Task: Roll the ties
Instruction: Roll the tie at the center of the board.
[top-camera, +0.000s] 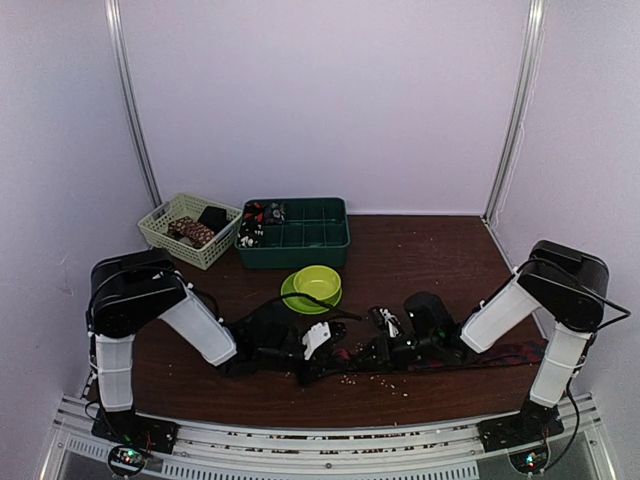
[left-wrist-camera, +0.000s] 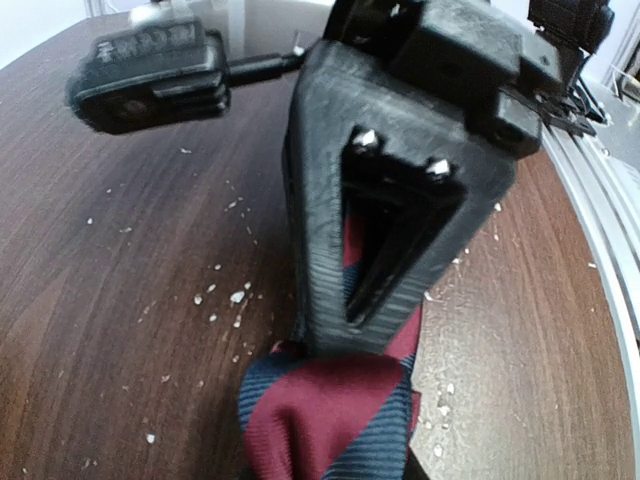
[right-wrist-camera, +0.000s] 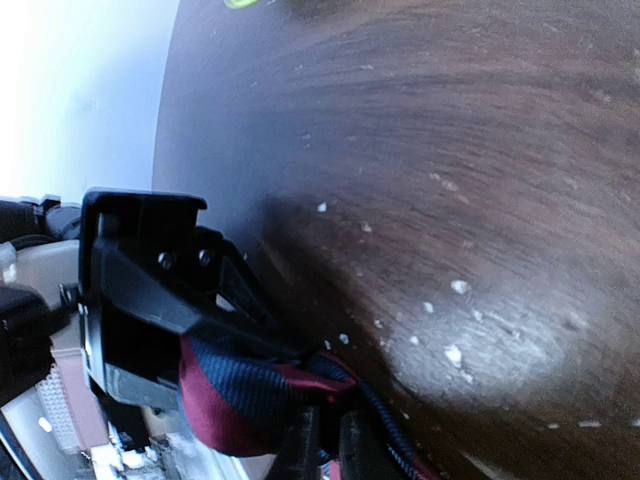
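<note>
A red and navy striped tie (top-camera: 470, 355) lies along the table's front edge, running from the centre to the right. My left gripper (top-camera: 318, 348) and right gripper (top-camera: 383, 350) meet at its left end, close together. In the right wrist view my right gripper (right-wrist-camera: 332, 450) is shut on a bunched fold of the tie (right-wrist-camera: 240, 390), and the left gripper's black fingers (right-wrist-camera: 150, 290) press on the same fold. In the left wrist view the fold (left-wrist-camera: 330, 410) bulges at the bottom under the right gripper's fingers (left-wrist-camera: 380, 230). My left fingertips are hidden there.
A lime-green bowl (top-camera: 318, 283) on a green plate (top-camera: 297, 297) stands just behind the grippers. A dark green divided tray (top-camera: 310, 235) holding rolled ties and a pale basket (top-camera: 175, 232) sit at the back left. White crumbs dot the brown table (top-camera: 430, 260).
</note>
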